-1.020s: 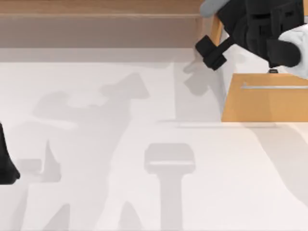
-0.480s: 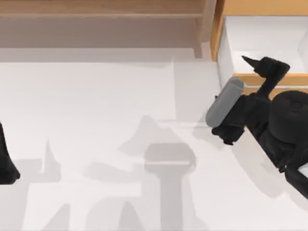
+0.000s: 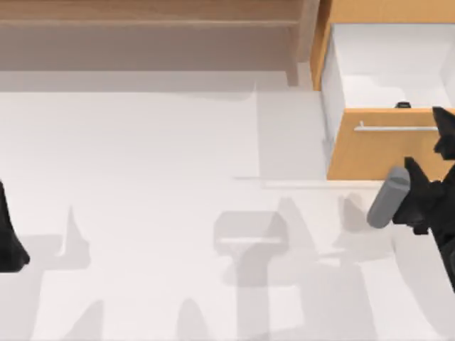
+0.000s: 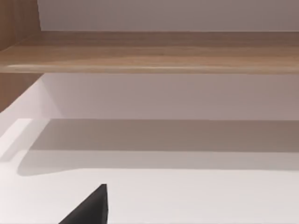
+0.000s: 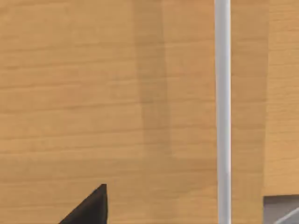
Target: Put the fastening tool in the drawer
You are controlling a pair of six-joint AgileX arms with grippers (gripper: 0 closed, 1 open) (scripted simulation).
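A white worktop (image 3: 142,156) carries the pulled-out drawer (image 3: 387,153) at 2 o'clock. The right hand (image 3: 435,167) hovers before its wooden front, grip state unclear. The left hand (image 3: 8,238) sits parked at 9 o'clock.

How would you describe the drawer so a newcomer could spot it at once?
Look to the table's far right corner, beside the long brown shelf. The drawer stands pulled open there, white inside; its orange-brown front and thin silver bar handle set it apart.
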